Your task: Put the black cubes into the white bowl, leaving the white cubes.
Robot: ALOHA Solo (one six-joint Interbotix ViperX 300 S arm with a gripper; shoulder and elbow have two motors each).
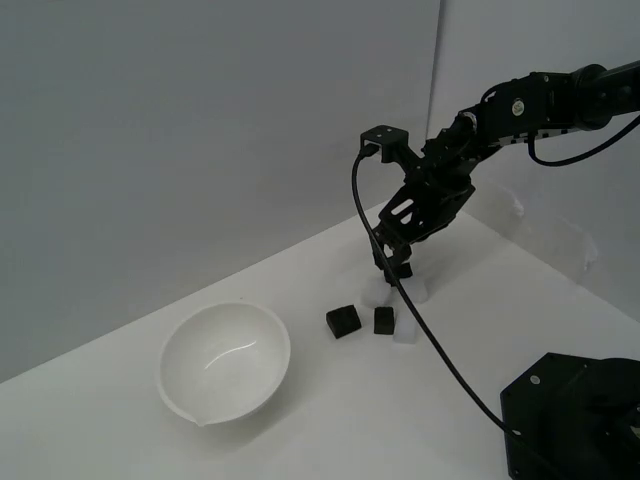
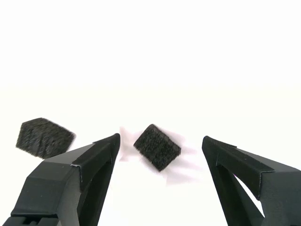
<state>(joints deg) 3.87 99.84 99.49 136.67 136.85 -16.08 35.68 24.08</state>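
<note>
The gripper (image 1: 397,268) hangs low over the desk (image 1: 330,420), fingers (image 2: 96,153) spread around nothing; three black cubes (image 1: 343,320) sit beside white cubes (image 1: 404,332), right of the white bowl (image 1: 225,362) in the exterior view.

White table surface (image 1: 120,420), matte, meeting a pale wall behind.

- White bowl (image 1: 225,362), lower left of the exterior view: round, glossy, with a pouring lip, upright.
- Three black cubes, centre of the exterior view: one (image 1: 343,320), another (image 1: 384,320) just beside it, a third under the gripper.
- White cubes, faint: one (image 1: 405,332) touching the second black cube; two more (image 1: 375,293) (image 1: 420,290) behind.
- Black arm base (image 1: 570,420), lower right corner.
</note>
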